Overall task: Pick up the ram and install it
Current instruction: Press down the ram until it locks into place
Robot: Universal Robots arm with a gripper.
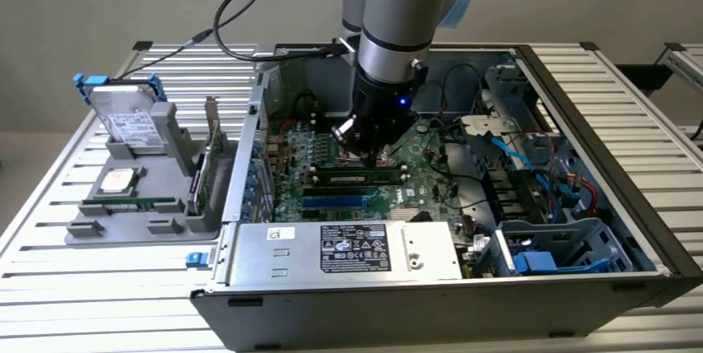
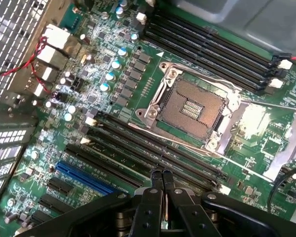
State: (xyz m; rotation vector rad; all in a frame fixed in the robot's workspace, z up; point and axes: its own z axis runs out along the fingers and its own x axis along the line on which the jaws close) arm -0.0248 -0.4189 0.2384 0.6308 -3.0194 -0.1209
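Aluminium slats of the table [image 1: 110, 287] under everything, with the open black computer case [image 1: 598, 123] lying on its side on top. Inside, green motherboard [image 1: 329, 143] facing up. Lowered into the case from above, the gripper [image 1: 371, 154], hanging close over the bank of long black memory slots [image 2: 152, 148] on the near side of the empty CPU socket [image 2: 192, 106].

Directly beneath the claw, the ram [image 1: 357, 177]: green stick with dark chips, lying along that slot bank, long axis running across the exterior view from left to right, parallel to the slots. Looks already down in a slot rather than carried. Claw placed above roughly the middle of the stick, a little towards the exterior view's right and just on its far side.

Fingertips [image 2: 156, 180] pressed together, narrow, with no board clearly seen clamped between them. Cannot tell whether tips touch the stick's top edge or hang just above it.
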